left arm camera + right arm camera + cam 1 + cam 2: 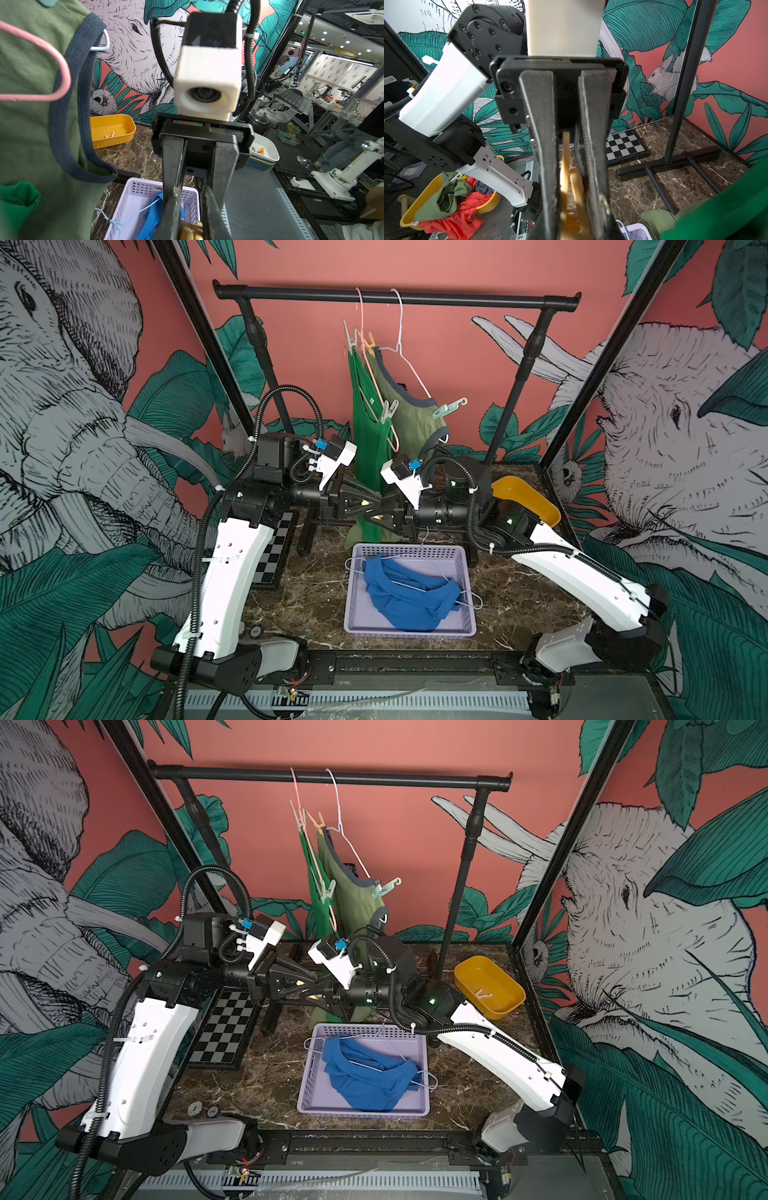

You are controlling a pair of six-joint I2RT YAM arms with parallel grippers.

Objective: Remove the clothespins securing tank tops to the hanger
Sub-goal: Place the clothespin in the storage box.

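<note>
My two grippers meet tip to tip above the far edge of the basket, in front of the hanging tops. A tan clothespin (pixel 190 229) fills the gap between the fingers of the left gripper (pixel 190 234) (pixel 376 506). The same tan clothespin (pixel 571 197) lies between the fingers of the right gripper (pixel 575 228) (pixel 385 514), which press on it. A bright green tank top (pixel 365 427) and an olive tank top (pixel 405 414) hang from wire hangers on the rail. Pale clothespins (pixel 388 410), a mint one (pixel 449 406) and a tan one (pixel 369 342) clip them. A blue tank top (pixel 409 597) lies in the basket.
The lilac basket (pixel 415 548) stands mid-table with a wire hanger in it. A yellow bin (pixel 540 499) at the back right holds a pale clothespin (pixel 484 994). A checkerboard (pixel 226 1027) lies at the left. The black rack's rail (pixel 395 296) and posts stand behind the arms.
</note>
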